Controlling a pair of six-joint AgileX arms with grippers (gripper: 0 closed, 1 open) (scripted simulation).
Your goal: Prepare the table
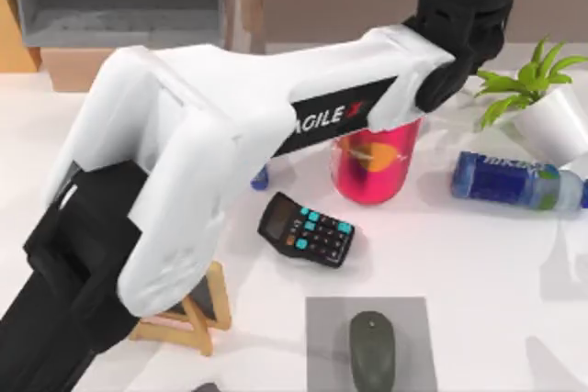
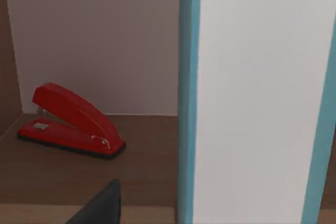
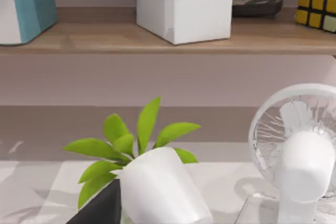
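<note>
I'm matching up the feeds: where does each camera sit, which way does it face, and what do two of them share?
Top view: above the table, looking down on calculator, mouse, bottle; the left arm crosses it.
Left wrist view: on the left arm, facing into a shelf holding a red stapler; a dark fingertip shows.
Right wrist view: on the right arm, facing shelf and fan; a dark fingertip shows.
Shared: the potted plant, in top and right wrist views.

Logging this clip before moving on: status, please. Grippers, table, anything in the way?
Left gripper up inside the shelf cabinet near a red stapler. Table cluttered: calculator, red cup, bottle, mouse on pad.
</note>
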